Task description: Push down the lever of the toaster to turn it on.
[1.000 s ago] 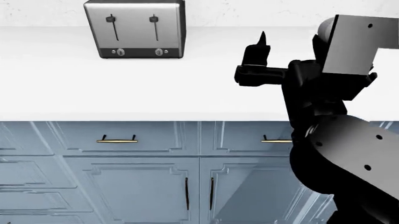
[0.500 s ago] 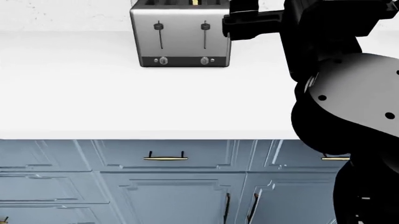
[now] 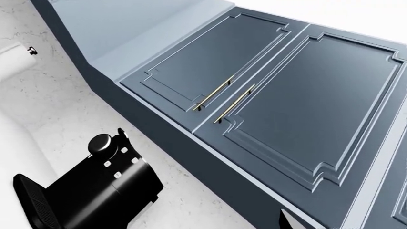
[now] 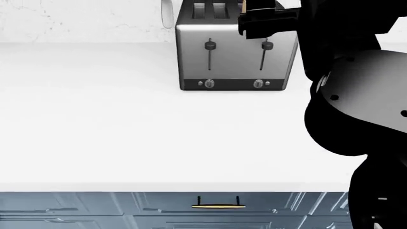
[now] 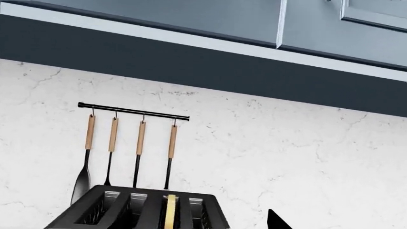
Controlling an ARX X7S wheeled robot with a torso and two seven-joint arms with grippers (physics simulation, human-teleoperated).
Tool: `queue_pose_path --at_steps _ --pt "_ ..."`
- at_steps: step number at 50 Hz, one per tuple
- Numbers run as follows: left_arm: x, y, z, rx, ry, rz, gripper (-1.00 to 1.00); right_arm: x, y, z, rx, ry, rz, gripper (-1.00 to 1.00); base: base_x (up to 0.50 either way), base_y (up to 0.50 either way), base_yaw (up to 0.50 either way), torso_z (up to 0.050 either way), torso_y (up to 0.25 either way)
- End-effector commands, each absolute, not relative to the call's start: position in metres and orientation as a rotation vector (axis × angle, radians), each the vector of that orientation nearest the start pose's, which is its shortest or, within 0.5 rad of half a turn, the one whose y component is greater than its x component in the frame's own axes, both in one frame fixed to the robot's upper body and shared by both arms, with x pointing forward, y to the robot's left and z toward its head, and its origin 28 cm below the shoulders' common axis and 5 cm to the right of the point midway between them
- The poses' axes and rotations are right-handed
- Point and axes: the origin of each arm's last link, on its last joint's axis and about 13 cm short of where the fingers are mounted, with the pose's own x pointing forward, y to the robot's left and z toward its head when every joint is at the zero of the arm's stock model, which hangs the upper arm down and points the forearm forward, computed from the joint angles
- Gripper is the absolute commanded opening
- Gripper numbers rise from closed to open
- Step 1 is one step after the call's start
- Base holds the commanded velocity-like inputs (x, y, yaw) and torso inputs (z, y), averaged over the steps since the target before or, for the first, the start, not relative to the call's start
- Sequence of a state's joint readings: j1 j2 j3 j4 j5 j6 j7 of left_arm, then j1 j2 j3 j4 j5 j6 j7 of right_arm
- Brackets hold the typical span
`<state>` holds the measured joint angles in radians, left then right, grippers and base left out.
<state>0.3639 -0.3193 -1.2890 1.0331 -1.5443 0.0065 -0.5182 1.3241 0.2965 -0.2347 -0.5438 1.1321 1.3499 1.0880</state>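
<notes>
The toaster [image 4: 235, 57] is a brushed-steel box standing at the back of the white counter [image 4: 127, 133]. On its front are two black slider knobs. The lever [image 4: 267, 46] is the right-hand one and sits at the top of its slot, as does its left twin [image 4: 209, 46]. Two small round dials [image 4: 258, 84] sit on the black base strip. My right gripper [image 4: 264, 21] hovers over the toaster's top right corner, just above the lever. The right wrist view shows the toaster's slots [image 5: 127, 212] and one dark fingertip [image 5: 277, 223]. Of my left gripper only one fingertip [image 3: 287, 223] shows.
A yellow slice [image 5: 170, 212] stands in one toaster slot. A rail with several hanging utensils [image 5: 133, 112] is on the marble wall under dark upper cabinets [image 3: 267, 95]. My right arm's bulk [image 4: 356, 105] fills the view's right side. Blue drawers [image 4: 216, 210] lie below the counter.
The head view has closed in on the counter, so the toaster now looks larger and further right. My right gripper has come from beside the toaster to over its top right corner.
</notes>
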Motion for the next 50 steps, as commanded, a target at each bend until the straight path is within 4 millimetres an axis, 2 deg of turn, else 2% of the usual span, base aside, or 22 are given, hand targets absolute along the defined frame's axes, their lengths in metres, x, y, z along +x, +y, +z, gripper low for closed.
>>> queue_pose_path --at_steps 1,5,13,19,33,34,50 --pt "0.044 0.328 0.242 -0.6 -0.972 0.512 1.0 0.236 -0.077 0.346 -0.16 -0.347 -0.165 1.0 0.44 0.32 0.0 0.0 0.0" --pt "0.045 0.328 0.242 -0.599 -0.971 0.51 1.0 0.234 -0.08 0.345 -0.142 -0.358 -0.172 1.0 0.45 0.08 0.0 0.0 0.0" --pt "0.046 0.328 0.242 -0.601 -0.97 0.509 1.0 0.233 -0.086 0.342 -0.089 -0.351 -0.194 1.0 0.01 -0.02 0.0 0.0 0.002" --pt "0.046 0.328 0.241 -0.6 -0.97 0.509 1.0 0.234 -0.085 0.34 -0.098 -0.347 -0.183 1.0 0.16 -0.37 0.0 0.0 0.0" --pt "0.046 0.328 0.242 -0.601 -0.972 0.512 1.0 0.238 -0.076 0.34 -0.137 -0.331 -0.171 1.0 0.01 0.0 0.0 0.0 0.0" --pt "0.046 0.328 0.242 -0.601 -0.973 0.512 1.0 0.238 -0.075 0.341 -0.149 -0.332 -0.18 -1.0 0.0 0.0 0.0 0.0 0.0" --pt "0.046 0.328 0.242 -0.599 -0.972 0.515 1.0 0.242 -0.06 0.342 -0.123 -0.255 -0.093 -1.0 0.0 0.0 0.0 0.0 0.0"
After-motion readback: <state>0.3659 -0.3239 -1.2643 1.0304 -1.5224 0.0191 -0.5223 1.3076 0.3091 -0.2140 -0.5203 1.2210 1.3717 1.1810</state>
